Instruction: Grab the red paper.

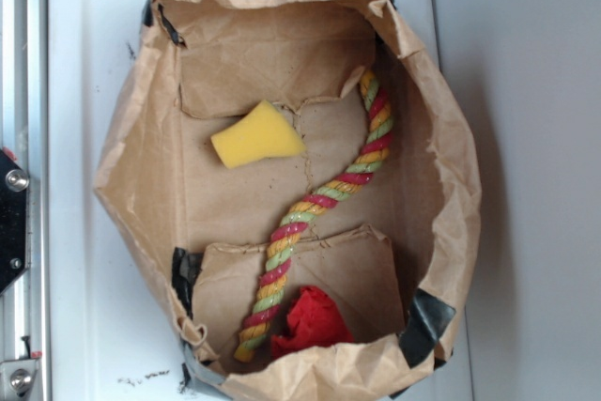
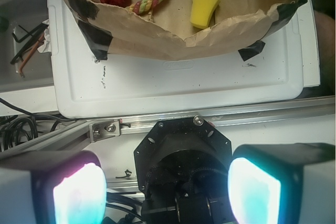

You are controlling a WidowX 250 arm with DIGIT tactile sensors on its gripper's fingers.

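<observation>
Showing the wrist view nearest first: the gripper [image 2: 167, 184] fills the lower edge, its two glowing pads [image 2: 79, 195] spread wide apart with nothing between them, above the black arm base [image 2: 181, 150]. Beyond it runs a metal rail [image 2: 220, 119], then a white tray [image 2: 178, 82] carrying a brown paper bag [image 2: 157, 38] with its top rolled open and black tape [image 2: 97, 40] on its corners. Cables [image 2: 23, 43] lie on the grey surface beside the tray.

Inside the bag, the red paper [image 1: 310, 319] sits in the corner at the lower edge of the exterior view, resting on a cardboard flap [image 1: 362, 265] and just beside the end of a twisted rope [image 1: 315, 213]. The wad is crumpled and roughly as wide as long, so no clear long axis or pointing direction can be told. A yellow sponge [image 1: 255, 135] lies well apart from it, toward the opposite end of the bag.
</observation>
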